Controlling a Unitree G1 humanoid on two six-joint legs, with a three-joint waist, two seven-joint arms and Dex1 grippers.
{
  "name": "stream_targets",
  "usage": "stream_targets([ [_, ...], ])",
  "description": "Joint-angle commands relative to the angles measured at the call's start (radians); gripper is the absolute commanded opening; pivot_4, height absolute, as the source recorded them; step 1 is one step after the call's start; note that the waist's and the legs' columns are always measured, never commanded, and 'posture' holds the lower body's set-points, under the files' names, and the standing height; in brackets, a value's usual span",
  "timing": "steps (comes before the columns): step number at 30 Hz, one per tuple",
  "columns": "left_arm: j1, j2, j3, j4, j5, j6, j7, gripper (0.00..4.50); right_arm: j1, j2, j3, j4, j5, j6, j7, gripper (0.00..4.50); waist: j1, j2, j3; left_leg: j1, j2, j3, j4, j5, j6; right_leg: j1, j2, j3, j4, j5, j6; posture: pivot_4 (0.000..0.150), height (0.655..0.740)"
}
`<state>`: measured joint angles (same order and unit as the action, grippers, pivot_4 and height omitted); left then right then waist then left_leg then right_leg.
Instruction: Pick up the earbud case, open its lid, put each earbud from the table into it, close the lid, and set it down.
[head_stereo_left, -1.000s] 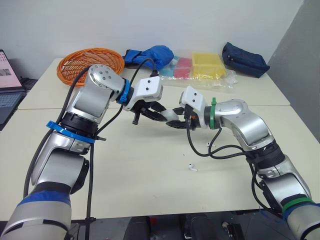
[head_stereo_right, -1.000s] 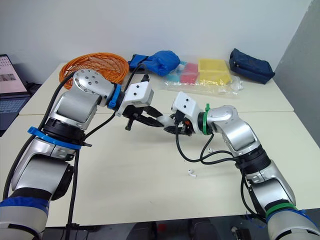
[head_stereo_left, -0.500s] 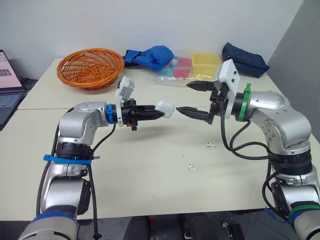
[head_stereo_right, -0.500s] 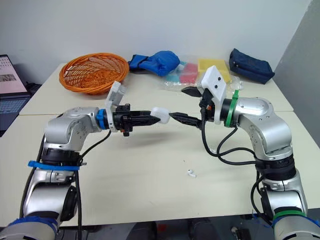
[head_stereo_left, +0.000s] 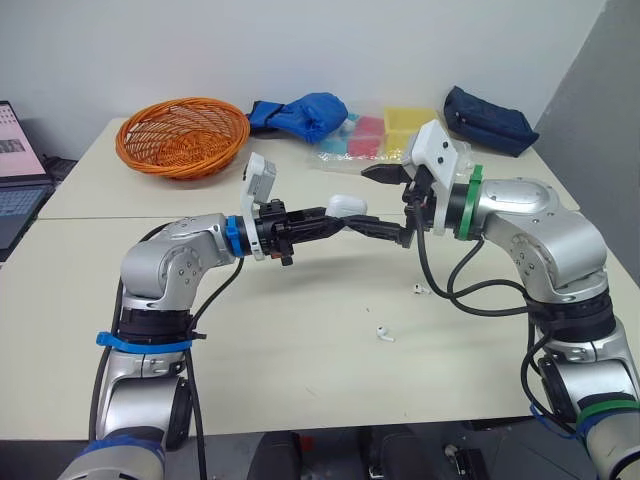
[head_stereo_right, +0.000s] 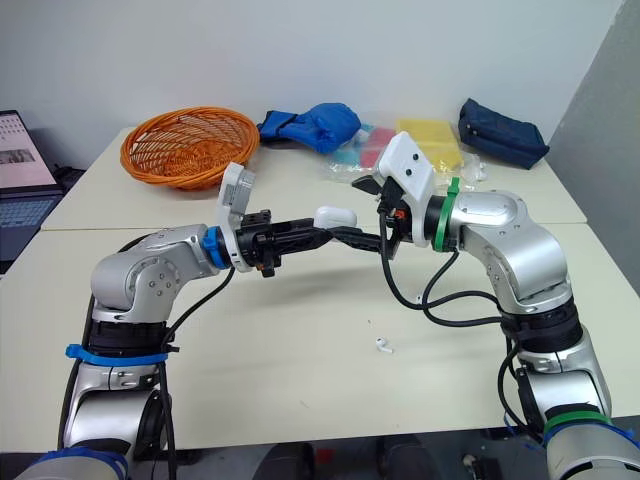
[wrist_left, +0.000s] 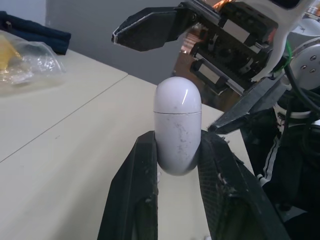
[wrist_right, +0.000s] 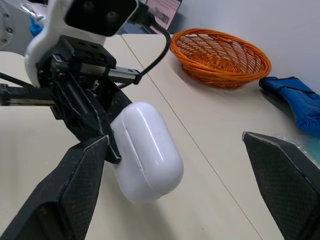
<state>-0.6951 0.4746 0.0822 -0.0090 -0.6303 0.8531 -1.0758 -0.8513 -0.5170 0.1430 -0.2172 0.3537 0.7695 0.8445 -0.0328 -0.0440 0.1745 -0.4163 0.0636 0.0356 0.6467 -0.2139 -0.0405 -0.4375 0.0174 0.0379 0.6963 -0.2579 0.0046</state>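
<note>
The white earbud case (head_stereo_left: 346, 206) is held above the table, lid closed, with my left gripper (wrist_left: 179, 144) shut on its lower half. My right gripper (head_stereo_left: 378, 202) is open, and the case's lid end sits between its spread fingers (wrist_right: 75, 192). In the right wrist view the case (wrist_right: 147, 150) lies close to one finger, and I cannot tell if they touch. Two white earbuds lie on the table below the right arm, one (head_stereo_left: 385, 335) nearer the front and one (head_stereo_left: 420, 290) further right.
An orange basket (head_stereo_left: 182, 133) stands at the back left, with a blue cloth (head_stereo_left: 305, 110) beside it. A plastic bag with yellow and pink boxes (head_stereo_left: 410, 130) and a navy pouch (head_stereo_left: 488, 118) lie at the back right. A laptop (head_stereo_left: 15, 175) is at the far left.
My left gripper has turned the case and lifted it a little, between the right gripper's fingers. The right gripper has moved up and opened wider.
</note>
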Motion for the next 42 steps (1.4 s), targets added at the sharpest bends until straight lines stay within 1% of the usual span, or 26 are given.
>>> stream_targets([
  [1, 0.003, 0.009, 0.005, -0.057, -0.044, 0.008, 0.005, 0.73, -0.034, -0.003, -0.018, 0.012, -0.006, -0.021, -0.015, 4.47, 0.000, 0.000, 0.000, 0.000, 0.000, 0.000, 0.000, 0.000, 0.000, 0.000, 0.000, 0.000, 0.000, 0.000, 0.000, 0.150, 0.7400],
  [15, 0.001, 0.023, -0.017, -0.059, -0.061, -0.007, -0.002, 0.73, -0.068, -0.015, -0.037, 0.073, -0.022, -0.046, -0.023, 4.47, 0.000, 0.000, 0.000, 0.000, 0.000, 0.000, 0.000, 0.000, 0.000, 0.000, 0.000, 0.000, 0.000, 0.000, 0.000, 0.150, 0.7400],
  [21, -0.004, 0.025, -0.017, -0.043, -0.052, -0.024, -0.003, 0.73, -0.084, -0.041, -0.072, 0.038, 0.048, 0.036, 0.004, 4.47, 0.001, 0.000, 0.000, 0.000, 0.000, 0.000, 0.000, 0.000, 0.000, 0.000, 0.000, 0.000, -0.001, 0.000, 0.000, 0.150, 0.7400],
  [22, -0.003, 0.026, -0.017, -0.041, -0.050, -0.028, -0.002, 0.73, -0.084, -0.046, -0.081, 0.028, 0.070, 0.056, 0.010, 4.47, 0.000, 0.000, 0.000, 0.000, 0.000, 0.000, 0.000, 0.000, 0.000, 0.000, 0.000, 0.000, -0.001, 0.000, 0.000, 0.150, 0.7400],
  [24, -0.004, 0.022, -0.009, -0.026, -0.031, -0.064, 0.011, 0.73, -0.101, -0.060, -0.137, 0.006, 0.160, 0.158, 0.029, 4.47, 0.000, 0.000, 0.000, 0.000, 0.000, 0.000, -0.001, 0.000, 0.000, 0.000, 0.000, 0.000, -0.001, 0.000, 0.000, 0.150, 0.7400],
  [26, -0.002, 0.024, -0.008, -0.010, 0.003, -0.115, 0.029, 0.73, -0.120, -0.080, -0.205, -0.003, 0.268, 0.293, 0.037, 4.47, 0.001, 0.000, 0.000, 0.000, 0.000, 0.000, -0.001, 0.000, 0.000, 0.000, 0.000, 0.000, -0.001, 0.000, 0.000, 0.150, 0.7400],
  [27, -0.002, 0.020, 0.004, -0.001, 0.010, -0.135, 0.046, 0.73, -0.111, -0.112, -0.226, -0.010, 0.322, 0.368, 0.059, 4.47, 0.002, 0.000, 0.000, 0.000, 0.000, 0.000, -0.001, 0.000, 0.000, 0.000, 0.000, -0.001, -0.001, 0.000, 0.000, 0.150, 0.7400],
  [29, 0.001, 0.020, 0.022, 0.007, 0.022, -0.176, 0.068, 0.73, -0.061, -0.177, -0.236, -0.039, 0.368, 0.431, 0.088, 4.47, 0.003, 0.000, 0.000, -0.001, 0.000, 0.000, -0.001, 0.000, 0.000, 0.000, 0.000, -0.001, -0.002, 0.001, -0.001, 0.150, 0.7400],
  [31, 0.017, 0.027, 0.038, 0.000, 0.029, -0.213, 0.080, 0.73, 0.032, -0.212, -0.238, -0.080, 0.393, 0.459, 0.079, 4.47, 0.004, 0.000, 0.000, 0.000, 0.000, -0.001, -0.002, 0.000, 0.000, 0.002, -0.001, -0.002, -0.005, 0.000, 0.000, 0.150, 0.7400],
  [34, 0.046, 0.037, 0.042, -0.031, 0.021, -0.231, 0.086, 0.73, 0.177, -0.219, -0.192, -0.149, 0.340, 0.371, 0.042, 4.47, 0.003, 0.000, 0.000, 0.000, 0.000, 0.000, -0.002, 0.000, 0.000, 0.004, -0.001, -0.002, -0.008, 0.000, 0.000, 0.150, 0.7400],
  [38, 0.079, 0.035, 0.039, -0.075, 0.010, -0.235, 0.104, 0.73, 0.337, -0.155, -0.123, -0.221, 0.266, 0.245, -0.035, 4.47, -0.002, 0.000, 0.000, -0.001, 0.000, 0.000, -0.002, 0.000, 0.000, 0.002, 0.000, 0.000, -0.009, 0.000, 0.001, 0.150, 0.7400],
  [40, 0.086, 0.034, 0.037, -0.090, 0.006, -0.232, 0.111, 0.73, 0.373, -0.149, -0.105, -0.242, 0.247, 0.207, -0.043, 4.47, -0.001, 0.000, 0.000, -0.001, 0.000, -0.001, -0.002, 0.000, 0.000, 0.003, 0.000, -0.001, -0.009, 0.000, 0.001, 0.150, 0.7400],
  [42, 0.101, 0.033, 0.039, -0.110, 0.001, -0.226, 0.123, 0.73, 0.490, -0.097, -0.038, -0.265, 0.183, 0.119, -0.098, 4.47, 0.001, -0.001, -0.001, -0.001, 0.000, -0.001, -0.002, 0.000, 0.000, 0.003, 0.000, -0.001, -0.008, 0.000, 0.001, 0.150, 0.7400],
])
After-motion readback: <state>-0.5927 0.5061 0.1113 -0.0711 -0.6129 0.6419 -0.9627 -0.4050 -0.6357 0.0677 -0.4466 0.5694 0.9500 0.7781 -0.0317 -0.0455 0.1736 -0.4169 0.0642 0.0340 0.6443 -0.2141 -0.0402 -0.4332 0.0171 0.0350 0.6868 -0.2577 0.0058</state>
